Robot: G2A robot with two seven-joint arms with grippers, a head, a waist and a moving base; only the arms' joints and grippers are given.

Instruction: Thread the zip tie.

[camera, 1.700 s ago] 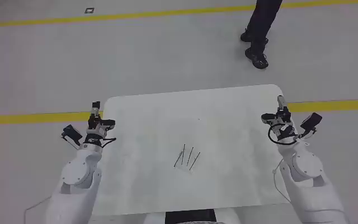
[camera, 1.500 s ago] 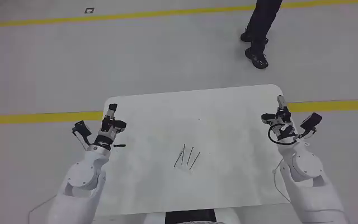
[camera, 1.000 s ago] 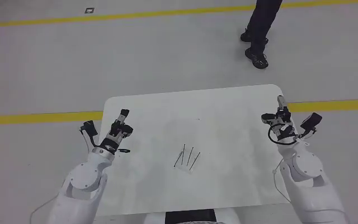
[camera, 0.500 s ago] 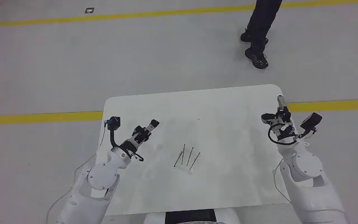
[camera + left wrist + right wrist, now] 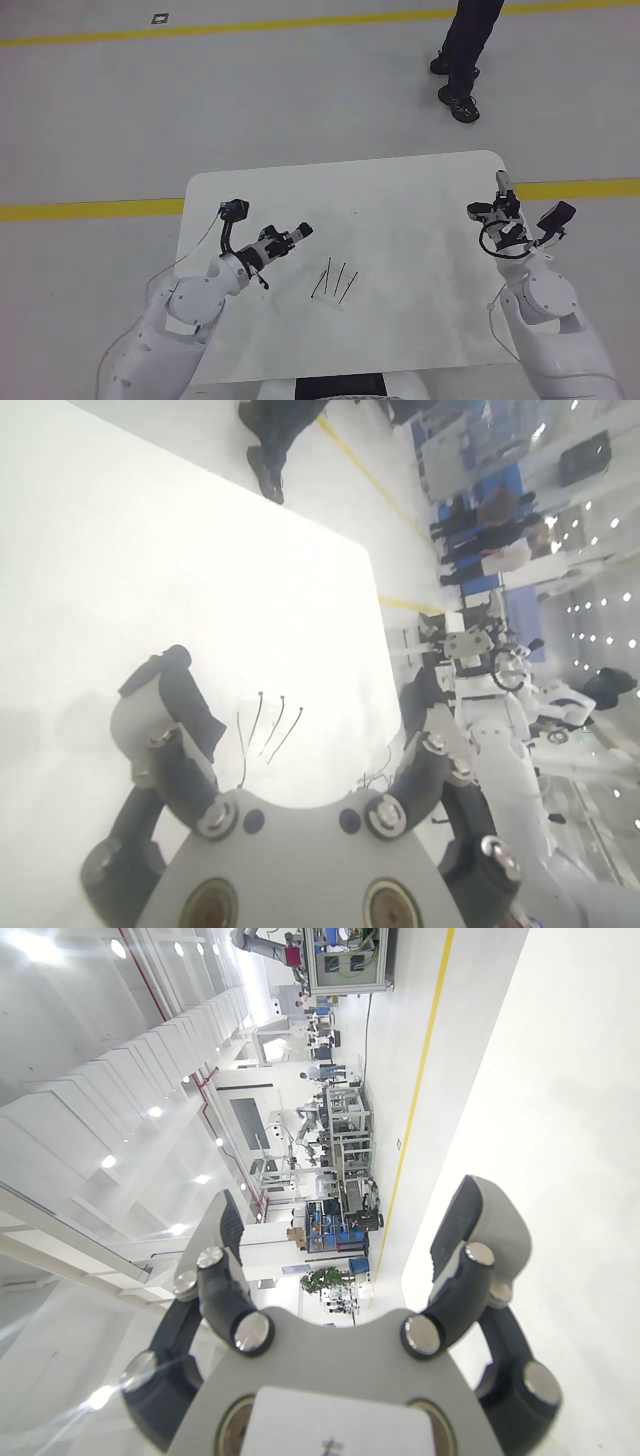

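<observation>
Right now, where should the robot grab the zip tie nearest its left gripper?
Probably mid-strap on that zip tie, the left gripper coming from above, jaws straddling its width. It lies flat and thin, more ties close beside it, so sideways approaches risk nudging them.

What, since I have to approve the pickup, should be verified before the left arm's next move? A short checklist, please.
1. The left hand is open and holds nothing: ok.
2. The zip ties lie on the table just ahead of the left hand, apart from it: ok.
3. The zip ties show between the left hand's fingers in its wrist view: ok.
4. One tie can be taken without the others: cannot tell; they lie close side by side.
5. The right hand is open and holds nothing: ok, though it is at the table's edge, away from the zip ties.
</observation>
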